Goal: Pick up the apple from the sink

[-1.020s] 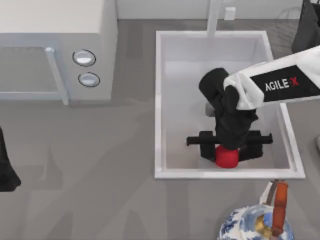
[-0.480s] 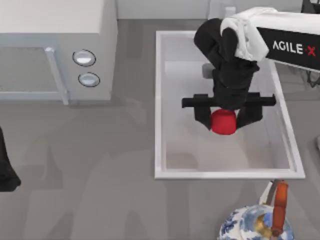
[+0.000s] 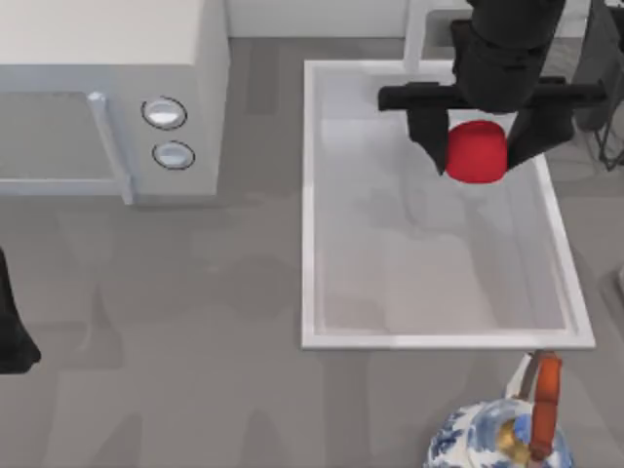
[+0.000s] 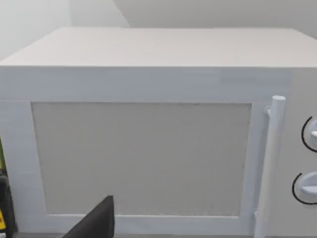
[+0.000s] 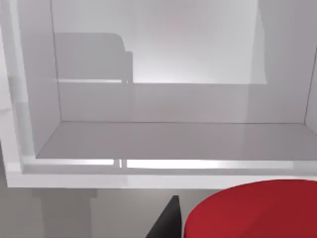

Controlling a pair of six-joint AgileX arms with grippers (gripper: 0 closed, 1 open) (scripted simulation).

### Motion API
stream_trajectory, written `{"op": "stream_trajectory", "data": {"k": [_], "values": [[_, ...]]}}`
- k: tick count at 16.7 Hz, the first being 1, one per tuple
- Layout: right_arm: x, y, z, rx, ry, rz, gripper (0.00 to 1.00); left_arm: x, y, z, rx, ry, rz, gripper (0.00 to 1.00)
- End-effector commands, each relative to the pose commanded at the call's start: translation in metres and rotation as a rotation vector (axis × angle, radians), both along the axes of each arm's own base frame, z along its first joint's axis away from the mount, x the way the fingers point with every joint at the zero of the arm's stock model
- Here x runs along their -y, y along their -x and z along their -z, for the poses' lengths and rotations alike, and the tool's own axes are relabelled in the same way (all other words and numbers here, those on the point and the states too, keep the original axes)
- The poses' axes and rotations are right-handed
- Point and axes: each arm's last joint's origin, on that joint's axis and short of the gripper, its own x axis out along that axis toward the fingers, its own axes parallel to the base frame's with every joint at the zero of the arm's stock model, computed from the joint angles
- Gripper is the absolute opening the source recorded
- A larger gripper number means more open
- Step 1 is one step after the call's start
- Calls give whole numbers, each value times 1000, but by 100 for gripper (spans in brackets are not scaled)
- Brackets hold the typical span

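The bright-red apple (image 3: 476, 152) hangs high above the back part of the white sink (image 3: 308, 205), held between the two black fingers of my right gripper (image 3: 478, 146), which is shut on it. In the right wrist view the apple (image 5: 252, 210) sits large and close, with the sink basin (image 5: 168, 141) well below it and one black finger (image 5: 167, 222) beside it. My left arm (image 3: 12, 331) is parked at the table's left edge. A black finger (image 4: 96, 222) of it shows in the left wrist view.
A white microwave (image 3: 107, 97) with two round knobs stands at the back left, its door (image 4: 141, 158) facing the left wrist camera. A blue-and-white kettle (image 3: 502, 434) with a brown handle stands in front of the sink's right corner. The white faucet post (image 3: 417, 34) rises behind the sink.
My right gripper has risen and moved from the front of the sink toward its back, carrying the apple up out of the basin. The left arm has stayed still.
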Motion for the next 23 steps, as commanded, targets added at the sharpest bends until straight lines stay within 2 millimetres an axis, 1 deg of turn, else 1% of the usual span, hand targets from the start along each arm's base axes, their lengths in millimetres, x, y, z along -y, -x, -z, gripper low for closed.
{"op": "stream_trajectory", "data": {"k": [1,2,6,8,10,13,16,18,19,21,23], "values": [[1,2,-7,6,-3,0,0,0,0,0,0,0,0,100],[2,3,-9,8,-4,0,0,0,0,0,0,0,0,100],[1,3,-8,7,-4,-2,0,0,0,0,0,0,0,100],[14,4,-12,13,-7,-2,0,0,0,0,0,0,0,100],[39,7,-17,17,-8,-1,0,0,0,0,0,0,0,100],[92,23,-18,-2,0,2,0,0,0,0,0,0,0,100],[146,55,-6,-50,7,5,0,0,0,0,0,0,0,100],[176,80,0,-63,3,7,0,0,0,0,0,0,0,100],[187,91,2,-61,0,8,0,0,0,0,0,0,0,100],[204,108,5,-51,-3,9,0,0,0,0,0,0,0,100],[211,117,5,-43,-4,9,0,0,0,0,0,0,0,100]]}}
